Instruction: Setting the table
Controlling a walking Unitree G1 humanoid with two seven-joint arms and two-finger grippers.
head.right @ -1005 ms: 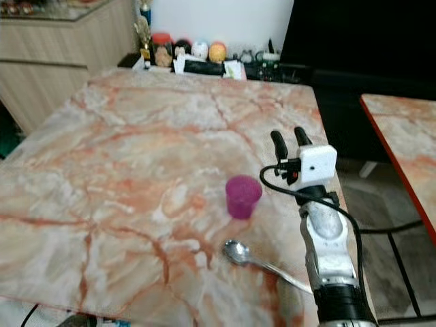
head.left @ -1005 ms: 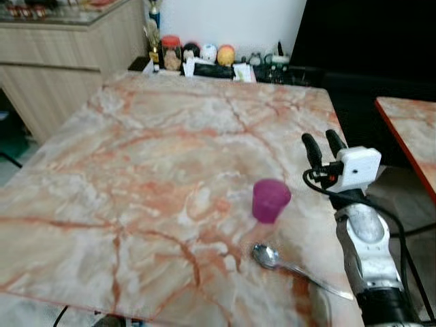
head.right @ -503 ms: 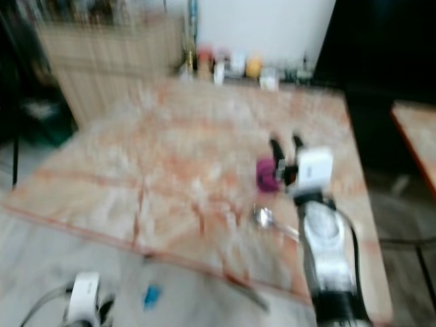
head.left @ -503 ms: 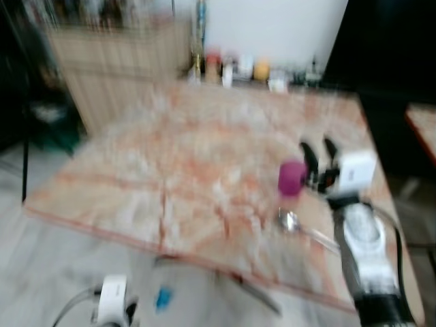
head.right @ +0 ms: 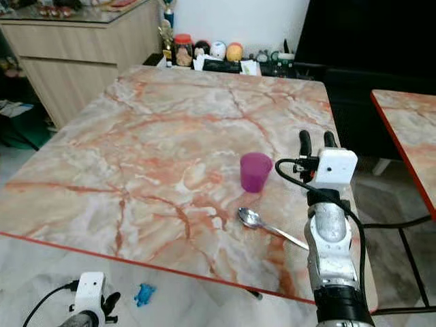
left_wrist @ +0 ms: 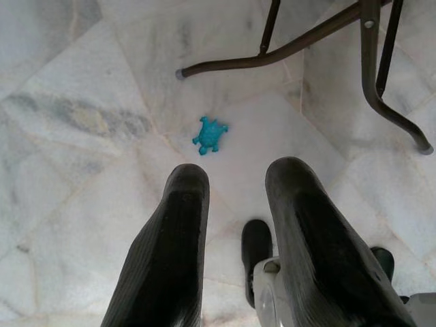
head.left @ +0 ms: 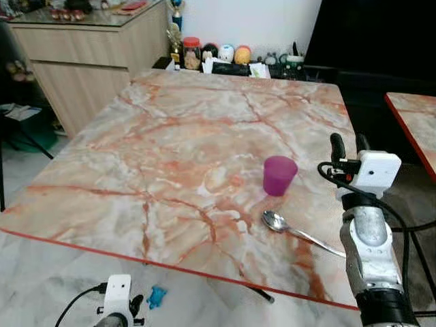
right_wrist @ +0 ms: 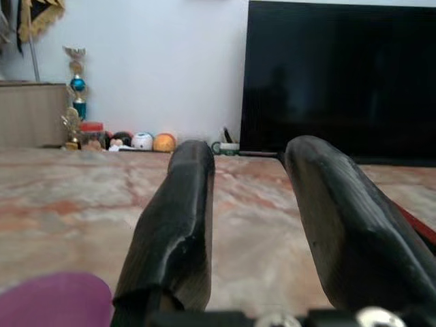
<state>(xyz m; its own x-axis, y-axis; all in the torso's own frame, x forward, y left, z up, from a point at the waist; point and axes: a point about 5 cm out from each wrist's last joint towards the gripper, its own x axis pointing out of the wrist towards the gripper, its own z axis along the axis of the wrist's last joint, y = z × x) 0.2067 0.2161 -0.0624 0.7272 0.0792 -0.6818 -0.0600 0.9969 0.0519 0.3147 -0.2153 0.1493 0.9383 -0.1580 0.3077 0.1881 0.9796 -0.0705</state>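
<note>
Purple cup [head.left: 279, 175] upright on marble table [head.left: 170, 143], spoon [head.left: 300, 231] near of it. Right gripper [head.left: 346, 144], fingers parted and empty, hovers right of the cup; left gripper [left_wrist: 235, 204], also parted, hangs idle. Cup likely light, rigid plastic: grasp across its wall.

wooden cabinet [head.left: 88, 65] left of table | jars, round ornaments [head.left: 225, 53] and trophy [head.left: 176, 8] lined along white wall | dark screen [head.left: 368, 34] at right | blue turtle toy [left_wrist: 209, 135] on marble floor [left_wrist: 82, 170]
</note>
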